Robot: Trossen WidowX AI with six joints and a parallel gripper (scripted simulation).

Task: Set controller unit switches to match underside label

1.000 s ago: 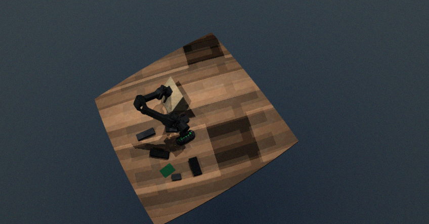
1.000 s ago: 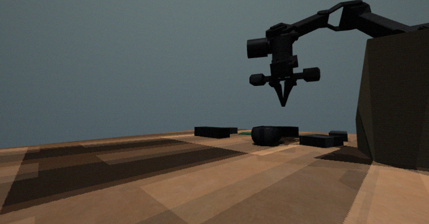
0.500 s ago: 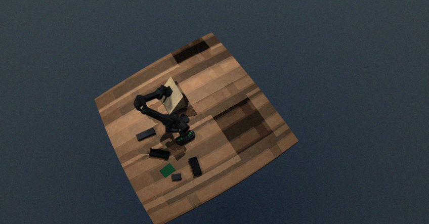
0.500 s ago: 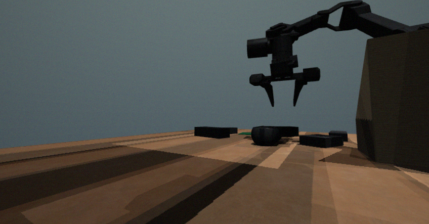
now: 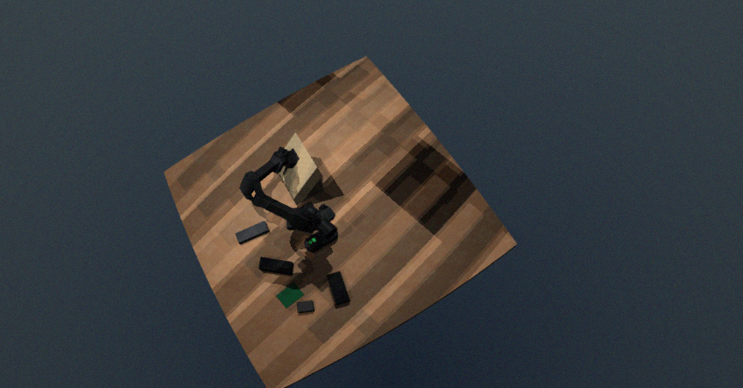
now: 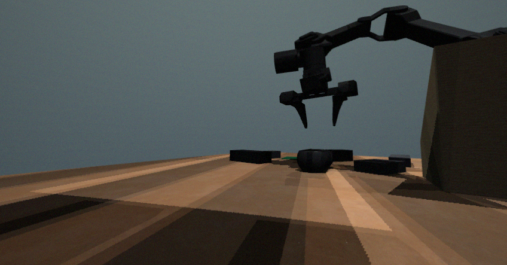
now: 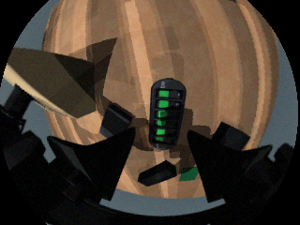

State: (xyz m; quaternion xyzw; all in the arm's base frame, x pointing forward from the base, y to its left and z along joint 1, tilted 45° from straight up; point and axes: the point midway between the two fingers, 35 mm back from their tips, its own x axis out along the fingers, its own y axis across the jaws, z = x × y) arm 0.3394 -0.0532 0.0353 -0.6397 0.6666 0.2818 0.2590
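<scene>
While our gripper [image 6: 320, 126] [image 7: 161, 131] hangs wide open and empty above the bench [image 5: 354, 274] [image 6: 213, 191] [image 7: 206, 61], we see the controller unit [image 6: 314, 161] [image 7: 167, 113] sitting below it, switches up, near a green board [image 5: 289, 295] [image 6: 289, 157] [image 7: 188, 173].

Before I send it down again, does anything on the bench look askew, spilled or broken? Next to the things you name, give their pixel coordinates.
Nothing stands out. The controller unit [image 6: 314, 161] [image 7: 167, 114] sits upright, switches up, below the open claw [image 6: 320, 126] [image 7: 161, 131]. I see no spill or breakage, though the unit's underside is hidden.
</scene>
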